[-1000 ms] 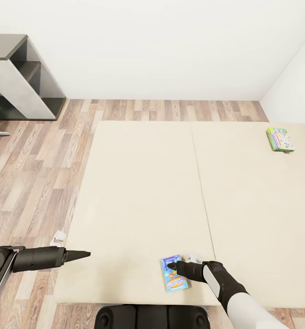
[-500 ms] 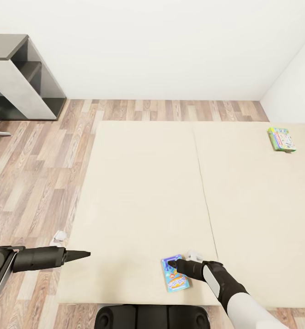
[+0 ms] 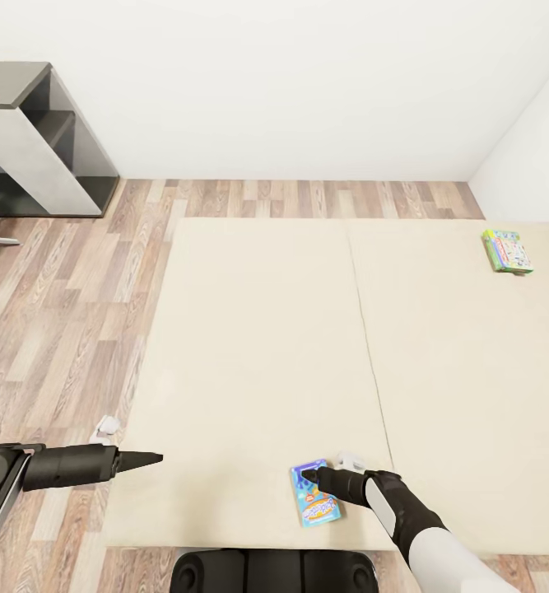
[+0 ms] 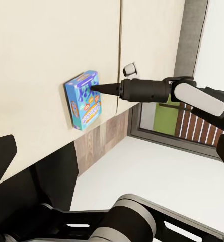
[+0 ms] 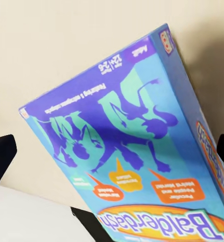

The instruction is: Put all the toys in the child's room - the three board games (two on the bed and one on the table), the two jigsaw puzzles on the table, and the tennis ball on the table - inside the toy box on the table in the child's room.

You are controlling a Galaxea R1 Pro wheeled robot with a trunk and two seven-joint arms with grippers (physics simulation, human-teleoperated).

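Near edge of the beige bed (image 3: 266, 329), close to the mattress seam: blue "Balderdash" board game (image 3: 315, 492), lying flat, lid up. Right gripper (image 3: 309, 478) down at the box's far short end, dark tip touching or just over the lid; in the left wrist view (image 4: 95, 88) the tip meets the box top (image 4: 83, 99) as one tapered point. Right fingers (image 5: 2, 151): dark at both edges of the right wrist view, one on either side of the box (image 5: 127, 151), spread wider than the box and not pressing it.

Far right corner of the bed, well apart from the blue box: second board game (image 3: 507, 251), green-and-white, flat on the mattress.

Left gripper (image 3: 151, 458) hanging above the bed's left edge, pointing toward the right arm, level with it. Fingers seen as one narrow dark cone, nothing between them; fully shut or not, cannot tell.

Small white fitting (image 3: 105, 427) on the left gripper's wrist, seen against the wood-plank floor (image 3: 60, 313). Grey and white shelf unit (image 3: 39, 140) against the white wall, beyond the floor at left. Robot's dark base (image 3: 274, 571) at the foot of the head view.
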